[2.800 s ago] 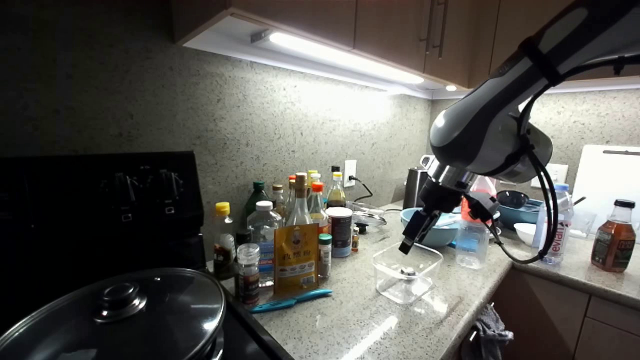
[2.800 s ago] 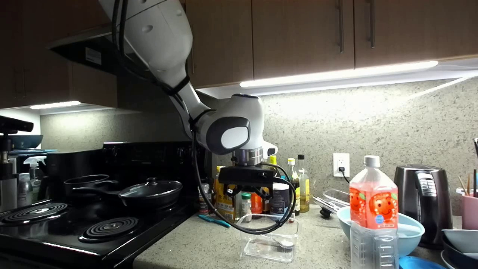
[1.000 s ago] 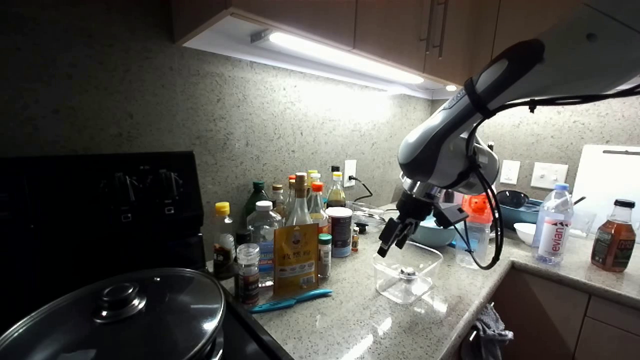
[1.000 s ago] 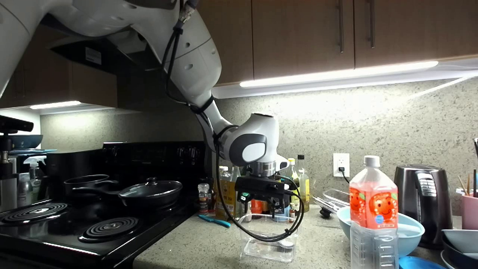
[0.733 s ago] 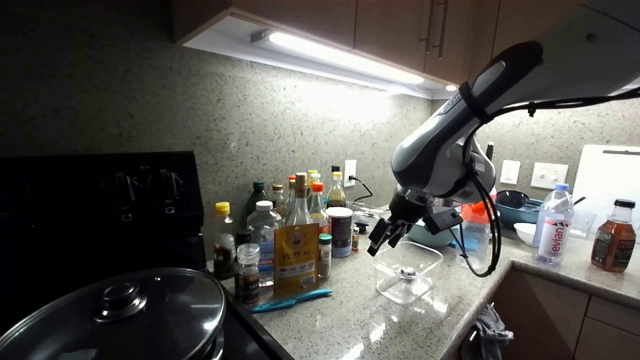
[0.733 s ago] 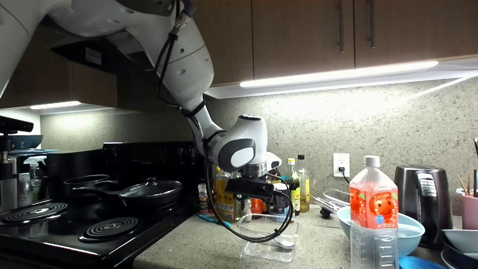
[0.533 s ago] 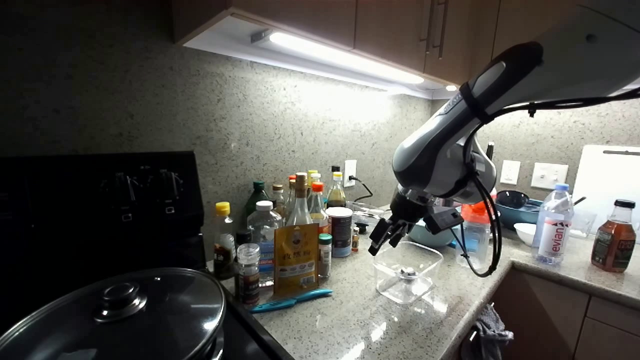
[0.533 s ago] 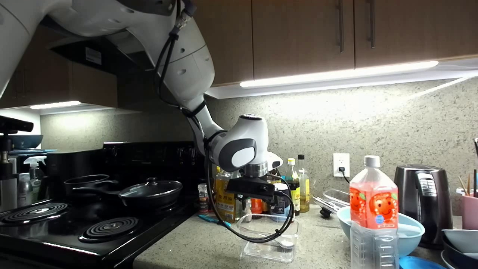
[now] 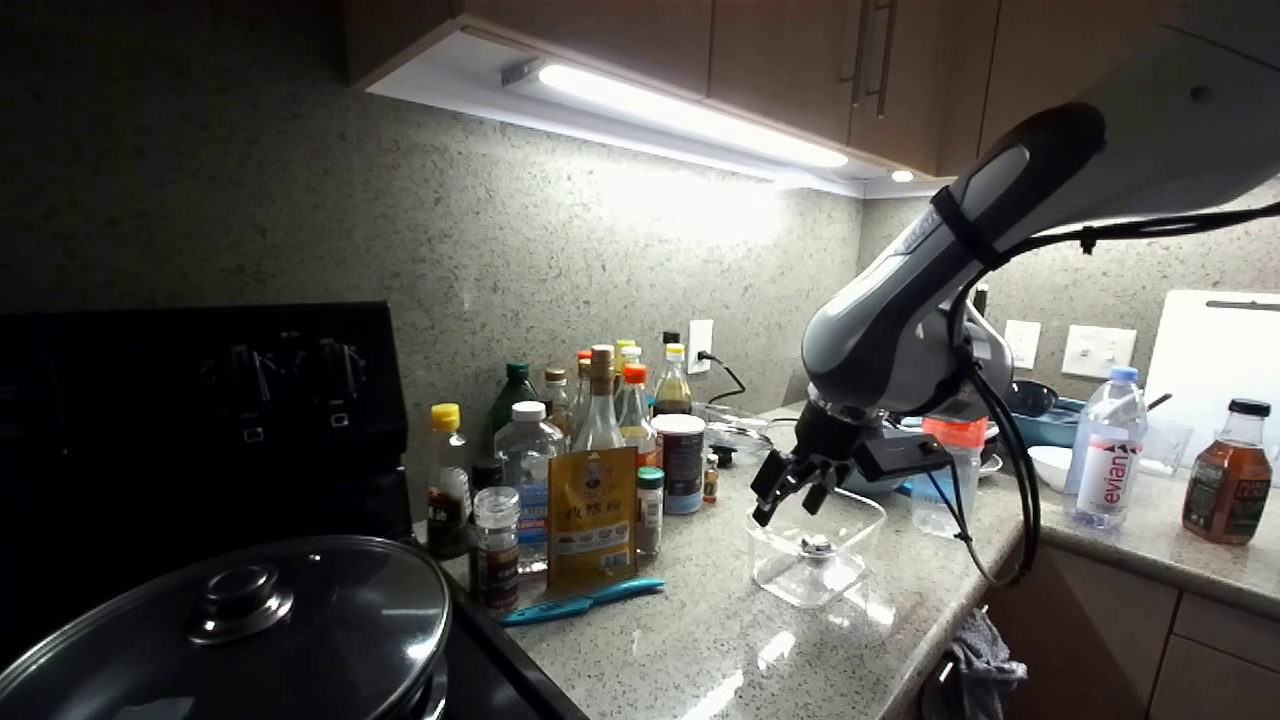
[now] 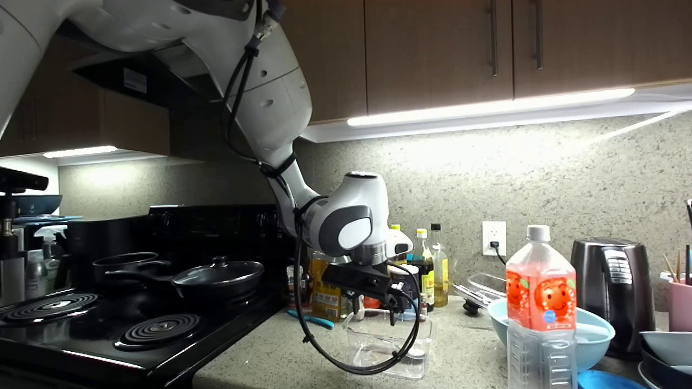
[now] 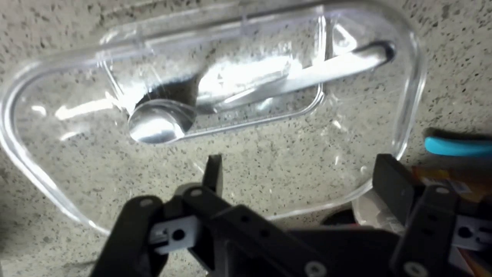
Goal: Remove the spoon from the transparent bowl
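Silvery spoon (image 11: 271,89), dark-speckled counter (image 9: 690,635)

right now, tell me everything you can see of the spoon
The spoon looks silvery and glossy, like metal, with a rounded scoop and a long, slim handle. It lies slantwise inside the transparent bowl, its handle reaching toward one corner; whether the tip touches the wall is unclear. The open fingers are clear of it.
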Robot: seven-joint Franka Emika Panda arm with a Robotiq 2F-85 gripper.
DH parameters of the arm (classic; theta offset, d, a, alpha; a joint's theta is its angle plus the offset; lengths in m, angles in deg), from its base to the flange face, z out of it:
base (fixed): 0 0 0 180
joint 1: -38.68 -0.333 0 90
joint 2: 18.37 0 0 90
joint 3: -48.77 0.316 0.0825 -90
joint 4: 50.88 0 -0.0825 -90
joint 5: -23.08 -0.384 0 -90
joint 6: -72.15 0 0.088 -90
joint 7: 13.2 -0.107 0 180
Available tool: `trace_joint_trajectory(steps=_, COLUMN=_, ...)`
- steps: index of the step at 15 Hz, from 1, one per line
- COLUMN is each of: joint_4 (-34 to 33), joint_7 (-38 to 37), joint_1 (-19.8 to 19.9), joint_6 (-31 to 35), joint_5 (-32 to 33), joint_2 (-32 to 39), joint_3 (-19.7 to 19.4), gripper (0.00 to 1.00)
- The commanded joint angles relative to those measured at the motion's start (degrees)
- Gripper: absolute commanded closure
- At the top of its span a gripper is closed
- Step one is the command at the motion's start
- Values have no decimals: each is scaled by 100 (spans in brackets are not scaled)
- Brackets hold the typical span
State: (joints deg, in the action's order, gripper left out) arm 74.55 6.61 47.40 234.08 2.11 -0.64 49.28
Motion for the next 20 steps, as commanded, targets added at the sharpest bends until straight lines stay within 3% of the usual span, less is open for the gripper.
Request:
trace_joint_trajectory(steps=1, joint_4=399, joint_7=-297, joint_1=225, joint_6=-329, joint_5=-181, joint_2=-347, joint_3=264, gripper=0)
trace_joint_trajectory(steps=2, joint_4=122, joint_7=-292, joint_1=148, joint_6=-86, joint_5=65, joint_2=-60, joint_3=169, gripper=0)
trace_joint_trajectory(steps=6, joint_4=209, joint_7=-284, joint_1=179, joint_6=-243, joint_5=-46, joint_2=-142, joint_3=226, gripper=0)
trace_joint_trajectory(steps=13, joint_4=183, joint_7=-1049, joint_1=246, joint_6=-106, joint_5=-248, joint_2=-172, joint_3=53, gripper=0)
trace_joint_trajectory(steps=20, joint_4=70, joint_7=-873, joint_1=314, joint_6=-416, joint_5=-162, joint_2=-78, joint_3=118, gripper=0)
